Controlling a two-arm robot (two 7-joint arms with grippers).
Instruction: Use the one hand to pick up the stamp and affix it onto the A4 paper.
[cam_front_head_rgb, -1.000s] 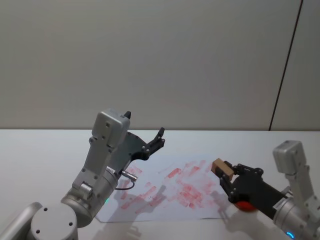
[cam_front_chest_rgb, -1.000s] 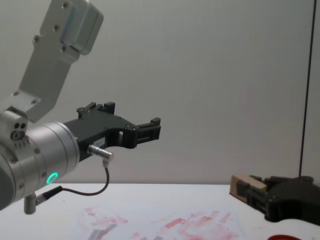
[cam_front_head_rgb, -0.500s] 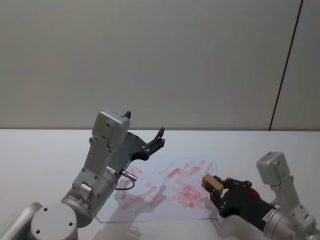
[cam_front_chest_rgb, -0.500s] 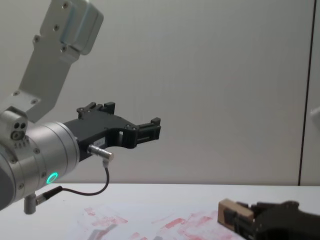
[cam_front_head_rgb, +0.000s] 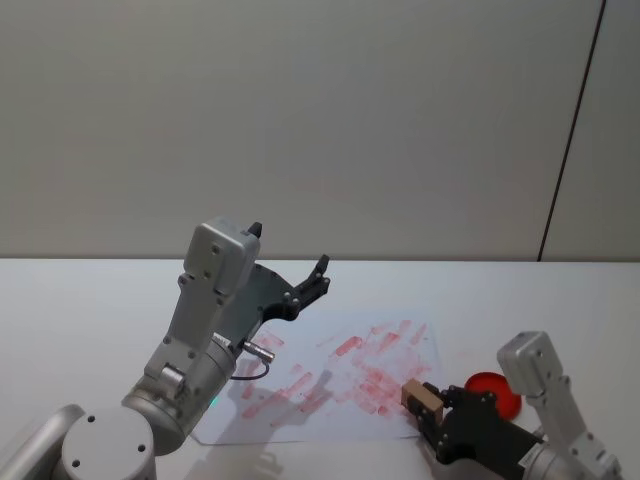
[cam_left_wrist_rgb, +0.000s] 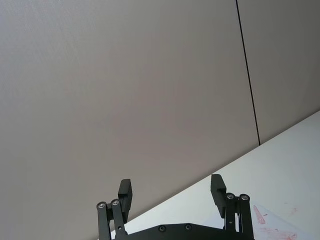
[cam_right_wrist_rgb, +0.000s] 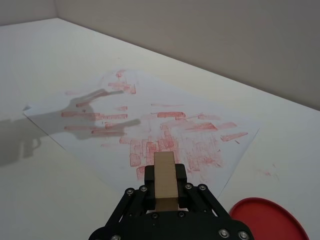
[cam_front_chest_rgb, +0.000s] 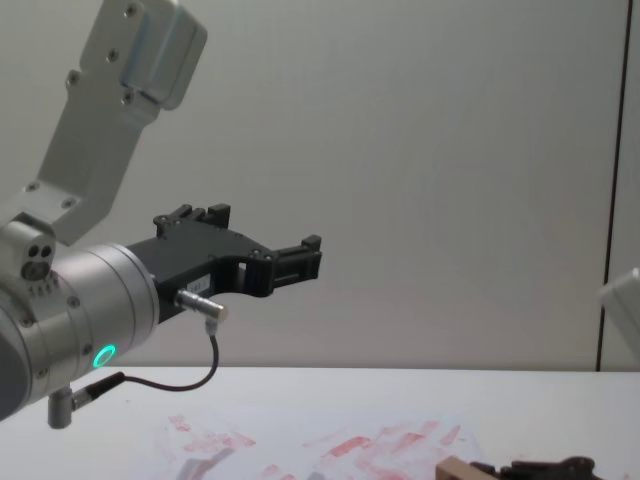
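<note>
Well, the stamp (cam_front_head_rgb: 421, 398) is being gripped end-out by the right pincer (cam_front_head_rgb: 428, 408), low over the near right corner of the A4 paper (cam_front_head_rgb: 345, 370); whether it is touching the sheet I cannot tell; the red ink pad (cam_front_head_rgb: 492, 393) is lying just beside on the table (cam_front_head_rgb: 80, 310); the left pincer (cam_front_head_rgb: 318, 278) is hanging open, raised on the left.

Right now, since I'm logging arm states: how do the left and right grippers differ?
The left gripper is open and empty; the right gripper is shut on the stamp. The left gripper is high up; the right gripper sits low at the paper's near edge. Both are black, two-fingered.
</note>
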